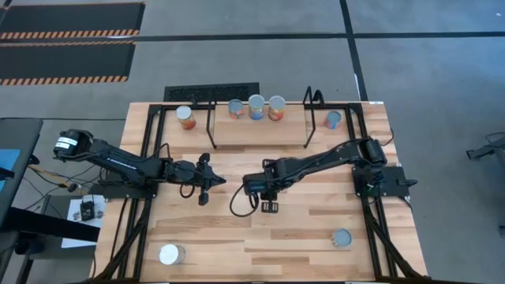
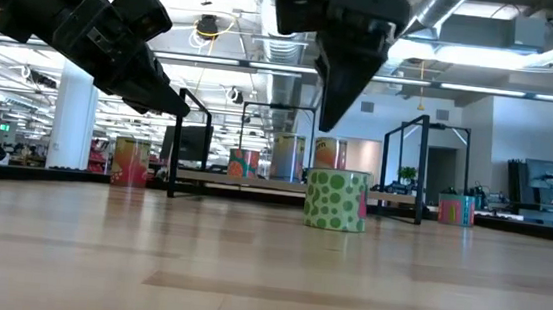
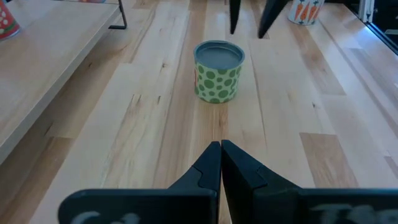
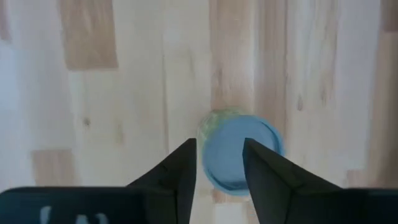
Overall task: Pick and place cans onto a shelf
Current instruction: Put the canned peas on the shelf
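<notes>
A green-dotted can with a blue-grey top stands upright on the wooden table's middle; it also shows in the low view. My right gripper is open and points down, a little above this can, touching nothing; the low view shows the gap. My left gripper is shut and empty, low over the table to the can's left, pointing at it. Three cans stand on the light-wood shelf at the far edge.
One can stands on the table left of the shelf and one right of it. A blue-topped can stands near right and a white-topped one near left. Black rod uprights flank the shelf.
</notes>
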Controlling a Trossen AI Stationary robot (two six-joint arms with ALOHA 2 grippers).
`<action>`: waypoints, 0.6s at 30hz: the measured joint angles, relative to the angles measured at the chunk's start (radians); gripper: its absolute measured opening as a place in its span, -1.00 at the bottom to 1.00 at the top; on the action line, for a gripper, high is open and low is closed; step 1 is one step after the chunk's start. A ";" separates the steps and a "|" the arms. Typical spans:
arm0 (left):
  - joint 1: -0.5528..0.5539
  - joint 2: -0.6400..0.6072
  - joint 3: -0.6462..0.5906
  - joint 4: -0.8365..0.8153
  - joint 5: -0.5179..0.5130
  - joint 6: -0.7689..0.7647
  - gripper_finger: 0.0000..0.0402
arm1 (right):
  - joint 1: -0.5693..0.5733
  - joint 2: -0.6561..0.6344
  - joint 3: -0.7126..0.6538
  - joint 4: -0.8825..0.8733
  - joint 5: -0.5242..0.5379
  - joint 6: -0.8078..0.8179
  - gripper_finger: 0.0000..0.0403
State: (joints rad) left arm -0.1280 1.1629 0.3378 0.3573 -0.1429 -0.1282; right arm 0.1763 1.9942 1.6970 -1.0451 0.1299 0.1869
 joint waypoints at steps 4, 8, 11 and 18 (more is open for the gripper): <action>0.000 0.000 0.000 0.000 0.000 0.000 -1.00 | 0.013 0.016 0.001 0.010 0.001 -0.012 -0.24; 0.000 0.000 0.000 0.000 0.000 0.000 -1.00 | 0.021 0.021 -0.002 0.001 0.000 0.000 -0.28; 0.000 0.000 0.000 -0.001 0.000 0.000 -1.00 | 0.018 0.019 -0.034 0.012 -0.001 0.028 -0.30; -0.001 0.000 0.000 -0.003 0.000 0.000 -1.00 | 0.027 0.023 -0.141 0.083 0.019 0.057 -0.30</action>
State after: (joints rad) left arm -0.1291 1.1629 0.3378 0.3542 -0.1425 -0.1280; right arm 0.2029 2.0167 1.5564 -0.9617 0.1484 0.2436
